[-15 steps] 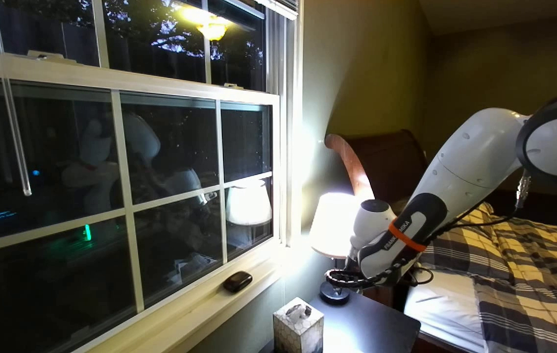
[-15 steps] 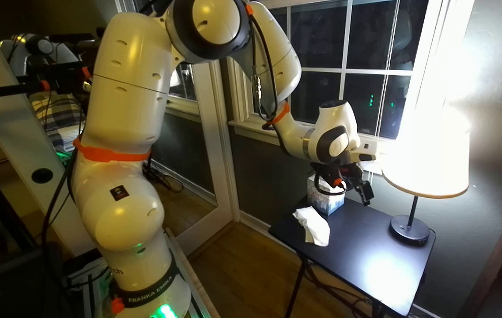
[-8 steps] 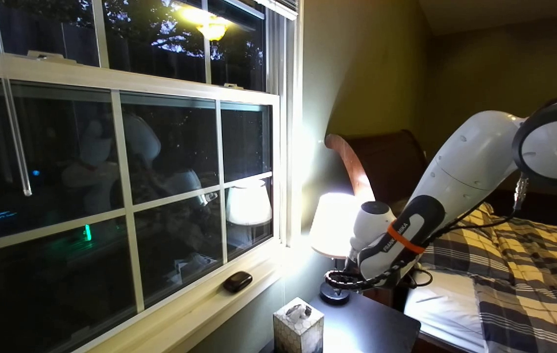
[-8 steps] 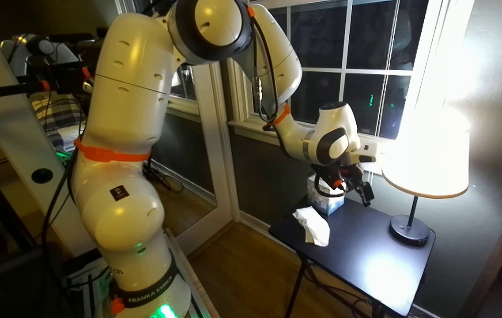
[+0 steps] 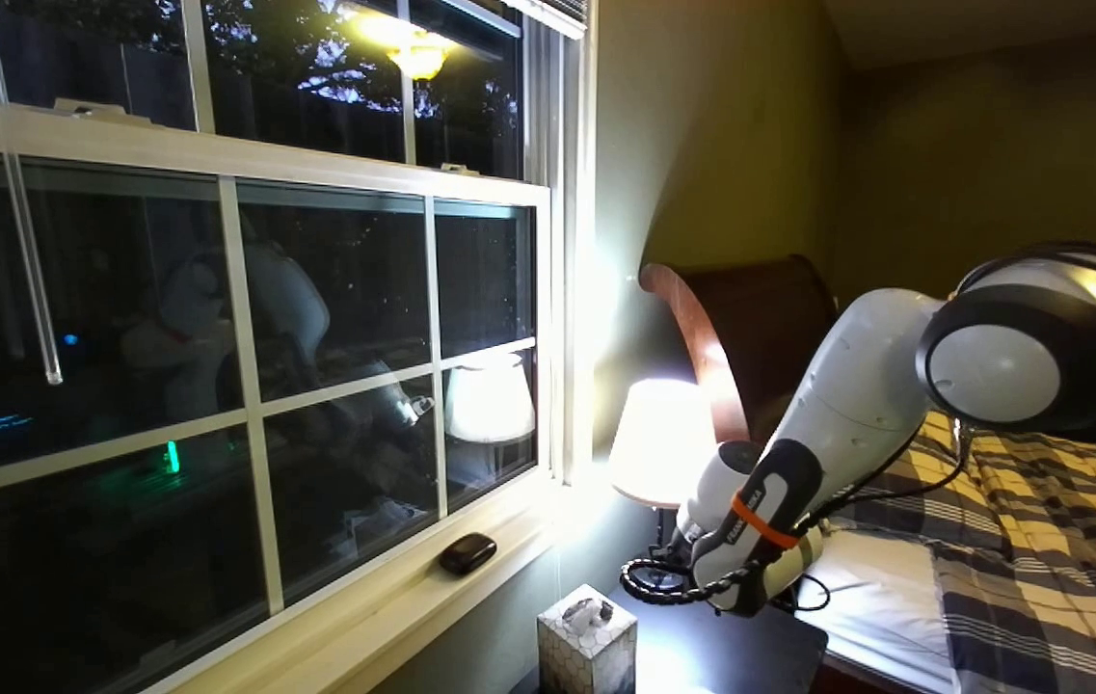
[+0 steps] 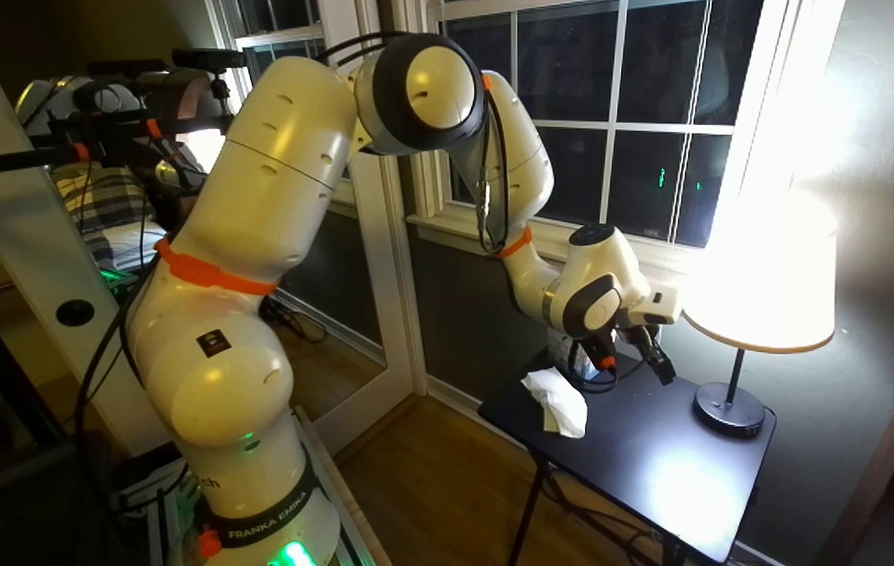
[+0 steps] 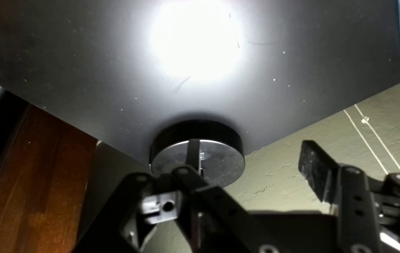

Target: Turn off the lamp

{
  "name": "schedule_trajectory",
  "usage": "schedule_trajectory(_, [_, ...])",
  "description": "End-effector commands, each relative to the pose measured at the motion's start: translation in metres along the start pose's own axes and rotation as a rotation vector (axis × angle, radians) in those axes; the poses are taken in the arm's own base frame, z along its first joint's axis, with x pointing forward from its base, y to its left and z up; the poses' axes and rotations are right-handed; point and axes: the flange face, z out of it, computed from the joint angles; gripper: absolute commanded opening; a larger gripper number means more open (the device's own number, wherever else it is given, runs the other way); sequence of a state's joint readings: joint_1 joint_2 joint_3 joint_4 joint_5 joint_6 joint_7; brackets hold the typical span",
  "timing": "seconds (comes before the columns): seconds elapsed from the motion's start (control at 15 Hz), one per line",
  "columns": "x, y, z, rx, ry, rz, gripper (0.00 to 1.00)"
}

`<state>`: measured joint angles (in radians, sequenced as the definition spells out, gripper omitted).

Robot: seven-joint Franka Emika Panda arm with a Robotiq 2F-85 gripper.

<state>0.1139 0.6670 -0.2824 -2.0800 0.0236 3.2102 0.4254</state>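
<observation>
Lamp (image 6: 757,306): upright on the tabletop (image 6: 635,424), at the corner where the edge along the wall (image 6: 879,338) meets the edge toward the bed (image 5: 1039,540).
Shade (image 5: 660,443): glowing hard white in both exterior views, so the lamp is on (a paler double is mirrored in the window (image 5: 345,289)).
Base (image 7: 221,161): dark disc, tucked close into that corner; in the wrist view both edges run in behind it.
Fingers (image 7: 314,168): spread well apart, gripping nothing. Tilted down above the tabletop, near the lamp's corner. In the wrist view one of them crosses in front of the base; in an exterior view a gap shows between fingers (image 6: 659,363) and base.
Arm (image 6: 281,173): elbow raised, wrist end above the tabletop.
Tissue box (image 5: 586,648): honeycomb print, standing at the other end of the wall edge from the lamp.
White piece (image 6: 561,402): crumpled, lying near the corner diagonally opposite the lamp (tissue or cloth, cannot tell which).
Glare (image 6: 694,487): bright pool on the tabletop by the bed-side edge, toward its room-side corner.
Cords (image 7: 365,119): pale pair, hanging against the wall past the wall edge.
</observation>
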Motion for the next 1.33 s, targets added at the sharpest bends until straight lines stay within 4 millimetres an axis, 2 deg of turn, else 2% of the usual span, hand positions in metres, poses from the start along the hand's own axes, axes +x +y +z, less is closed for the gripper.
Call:
schedule_trajectory(0.0, [0.004,0.0,0.033,0.003,0.109,0.051,0.42])
schedule_trajectory(0.33, [0.008,0.011,0.067,-0.03,0.212,0.092,0.04])
schedule_trajectory(0.4, [0.009,0.012,0.073,-0.034,0.24,0.095,0.0])
schedule_trajectory(0.73, [0.014,0.019,0.095,-0.066,0.311,0.103,0.0])
schedule_trajectory(1.27, [0.02,0.021,0.116,-0.12,0.355,0.063,0.0])
